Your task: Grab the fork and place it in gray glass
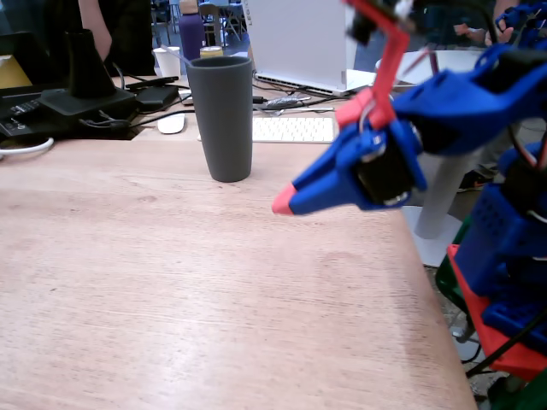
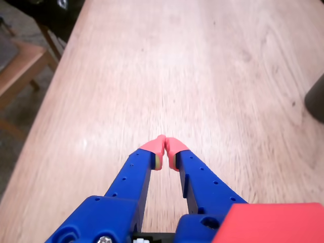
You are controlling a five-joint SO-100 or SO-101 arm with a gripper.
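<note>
The gray glass stands upright on the wooden table, a tall dark matte tumbler; its edge shows at the right border of the wrist view. My blue gripper with red fingertips hangs above the table to the right of the glass, apart from it. In the wrist view the gripper has its tips touching, with nothing between them. The fork is not in view in either frame.
Behind the glass lie a white keyboard, a white mouse, a laptop, a purple bottle, a small white cup and black gear with cables. The table's right edge is near the arm's base.
</note>
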